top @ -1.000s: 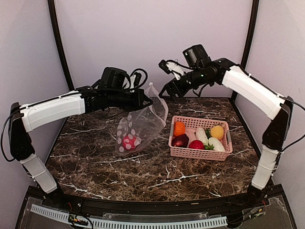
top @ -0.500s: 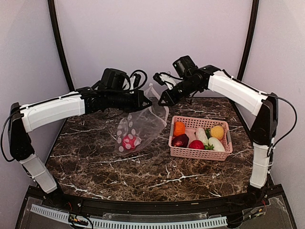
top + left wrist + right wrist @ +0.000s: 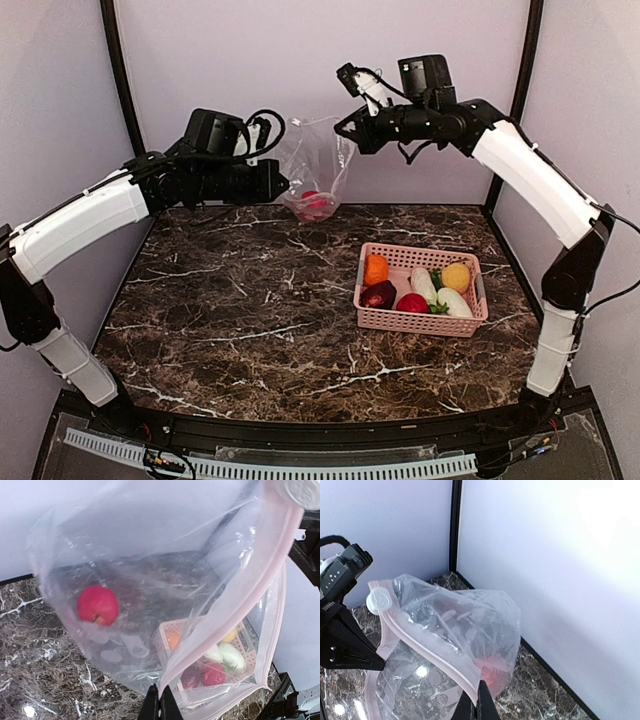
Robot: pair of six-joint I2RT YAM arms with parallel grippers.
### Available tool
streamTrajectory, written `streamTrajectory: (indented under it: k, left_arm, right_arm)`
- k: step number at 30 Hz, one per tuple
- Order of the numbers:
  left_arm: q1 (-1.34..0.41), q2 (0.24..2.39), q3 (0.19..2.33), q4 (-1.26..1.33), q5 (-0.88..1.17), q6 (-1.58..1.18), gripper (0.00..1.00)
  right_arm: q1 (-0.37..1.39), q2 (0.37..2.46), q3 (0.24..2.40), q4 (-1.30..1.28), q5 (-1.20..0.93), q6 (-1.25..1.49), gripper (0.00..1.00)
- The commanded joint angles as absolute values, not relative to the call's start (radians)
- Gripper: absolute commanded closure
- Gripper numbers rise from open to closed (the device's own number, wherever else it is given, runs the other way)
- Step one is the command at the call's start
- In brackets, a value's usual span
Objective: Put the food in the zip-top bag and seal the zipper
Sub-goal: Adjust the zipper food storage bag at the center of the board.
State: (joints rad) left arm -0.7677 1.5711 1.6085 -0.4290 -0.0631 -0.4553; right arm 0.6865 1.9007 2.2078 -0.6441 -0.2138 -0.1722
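Observation:
The clear dotted zip-top bag [image 3: 318, 160] hangs in the air at the back of the table, held between both grippers. A red apple-like piece of food [image 3: 313, 203] lies in its bottom, also seen as the red piece [image 3: 97, 605]. My left gripper [image 3: 282, 184] [image 3: 160, 706] is shut on the pink zipper [image 3: 235, 600] strip. My right gripper [image 3: 342, 126] [image 3: 478, 706] is shut on the zipper [image 3: 427, 647] at the bag's other side. The remaining food sits in the basket: orange [image 3: 376, 269], maroon [image 3: 379, 295], red [image 3: 412, 303], yellow [image 3: 456, 276] and white-green [image 3: 455, 302] pieces.
The pink slotted basket [image 3: 417, 325] stands on the marble table [image 3: 250, 320] at the right of centre, below and in front of the right arm. Walls and a black frame post [image 3: 455, 530] close in right behind the bag.
The right gripper closed on the bag's mouth. Both arms then lifted the bag, with the red piece inside, off the table and back toward the wall.

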Motion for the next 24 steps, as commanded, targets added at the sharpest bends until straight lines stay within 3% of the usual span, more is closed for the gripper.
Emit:
streamTrajectory:
  k: [1,7,17,19,24]
  left_arm:
    - [-0.761,1.508,1.589,-0.442,-0.155,-0.421,0.99]
    - [-0.761,1.487,1.589,-0.454,-0.209,-0.392,0.99]
    - [-0.758,1.430,1.595,-0.518,-0.314,-0.323,0.99]
    - [-0.757,1.434,1.606,-0.571,-0.308,-0.307,0.99]
    - [-0.755,1.439,1.599,-0.630,-0.205,-0.247,0.99]
  right_arm:
    - [0.691,1.899,2.166,-0.552,-0.242,-0.159,1.00]
    - [0.724,1.908,2.106,-0.584,-0.376,-0.135,1.00]
    - [0.733,1.913,2.139,-0.634,-0.480,-0.134,0.88]
    - [0.732,1.912,2.141,-0.655,-0.496,-0.135,0.76]
    - [0.715,1.813,2.140,-0.694,-0.491,-0.219,0.25]
